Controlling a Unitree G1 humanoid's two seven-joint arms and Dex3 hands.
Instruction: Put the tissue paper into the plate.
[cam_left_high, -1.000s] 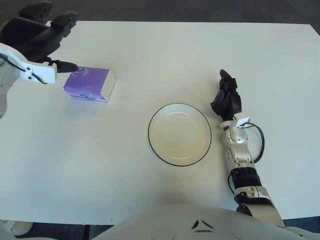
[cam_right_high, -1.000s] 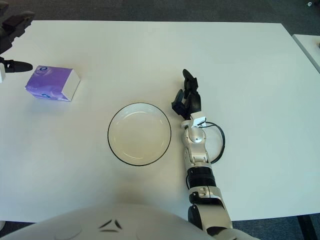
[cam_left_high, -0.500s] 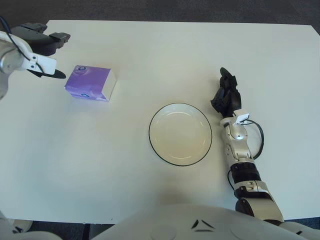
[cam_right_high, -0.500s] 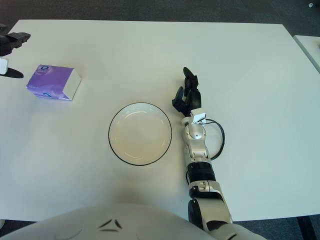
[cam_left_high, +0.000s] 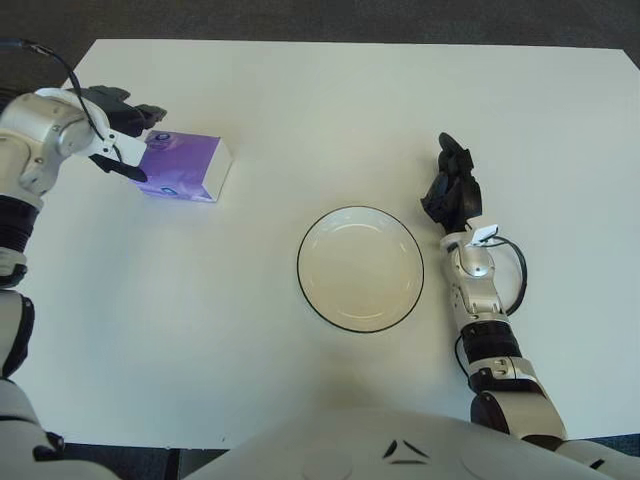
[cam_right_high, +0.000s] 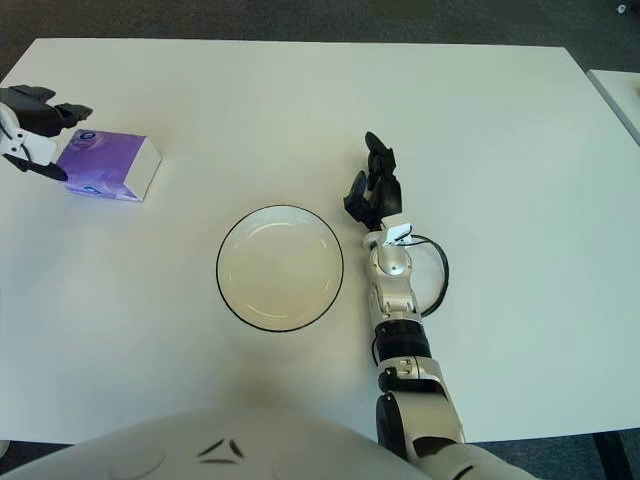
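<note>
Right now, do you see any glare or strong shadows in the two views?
Left eye view: soft even light, no glare on the table; the left hand at the tissue pack casts only a faint shadow. Right eye view: the plate has small, soft bright spots; the right hand beside it has a weak shadow.

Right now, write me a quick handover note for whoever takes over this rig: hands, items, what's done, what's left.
Left robot hand: fingers spread around the left end of the purple tissue paper pack, not yet closed on it.
Right robot hand: idle, just right of the white round plate with a dark rim, holding nothing.
The pack lies on the white table, far left and well apart from the plate, which holds nothing.
Done: the reach to the pack.
Left: grasp it, carry it right, set it in the plate.
</note>
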